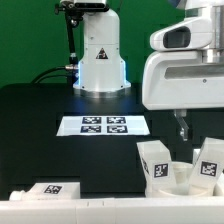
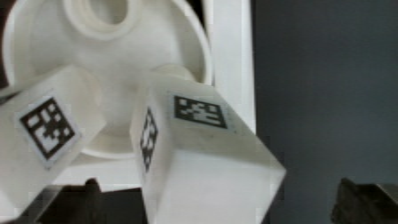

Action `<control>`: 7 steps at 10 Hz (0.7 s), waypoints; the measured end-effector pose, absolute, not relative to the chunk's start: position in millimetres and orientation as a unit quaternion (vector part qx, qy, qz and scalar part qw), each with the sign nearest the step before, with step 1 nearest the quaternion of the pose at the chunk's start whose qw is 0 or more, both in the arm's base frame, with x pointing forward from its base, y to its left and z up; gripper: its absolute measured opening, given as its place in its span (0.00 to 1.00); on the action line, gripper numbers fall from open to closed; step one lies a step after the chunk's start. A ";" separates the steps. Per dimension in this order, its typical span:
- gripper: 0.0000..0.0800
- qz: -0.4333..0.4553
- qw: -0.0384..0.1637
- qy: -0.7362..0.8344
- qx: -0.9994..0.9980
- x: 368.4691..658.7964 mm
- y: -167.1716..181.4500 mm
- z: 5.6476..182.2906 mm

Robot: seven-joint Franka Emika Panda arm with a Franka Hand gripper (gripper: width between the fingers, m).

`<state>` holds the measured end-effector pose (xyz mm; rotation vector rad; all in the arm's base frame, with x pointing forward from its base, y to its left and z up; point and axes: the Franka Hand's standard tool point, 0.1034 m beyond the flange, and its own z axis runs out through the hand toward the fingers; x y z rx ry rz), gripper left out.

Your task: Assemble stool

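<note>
The white round seat (image 1: 182,184) lies at the front on the exterior view's right. Two chunky white tagged legs stand up from it, one (image 1: 156,160) toward the exterior view's left and one (image 1: 209,164) toward its right. My gripper (image 1: 182,130) hangs just above the right one. In the wrist view the seat (image 2: 125,55) shows its hole, with one leg (image 2: 205,150) between my spread fingertips and the other leg (image 2: 45,130) beside it. My gripper (image 2: 217,206) is open, its fingers clear of the leg. A third leg (image 1: 55,189) lies at the front on the exterior view's left.
The marker board (image 1: 105,125) lies flat mid-table. The white robot base (image 1: 100,60) stands behind it with cables beside it. A white rail (image 1: 100,207) runs along the front edge and shows beside the seat in the wrist view (image 2: 228,60).
</note>
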<state>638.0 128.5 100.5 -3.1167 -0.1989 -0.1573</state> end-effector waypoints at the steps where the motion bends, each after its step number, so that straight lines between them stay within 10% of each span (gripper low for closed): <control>1: 0.81 -0.039 -0.007 -0.170 -0.985 635.6 133.6 99.8; 7: 0.81 -0.019 -0.045 -0.418 -0.907 636.7 124.4 91.7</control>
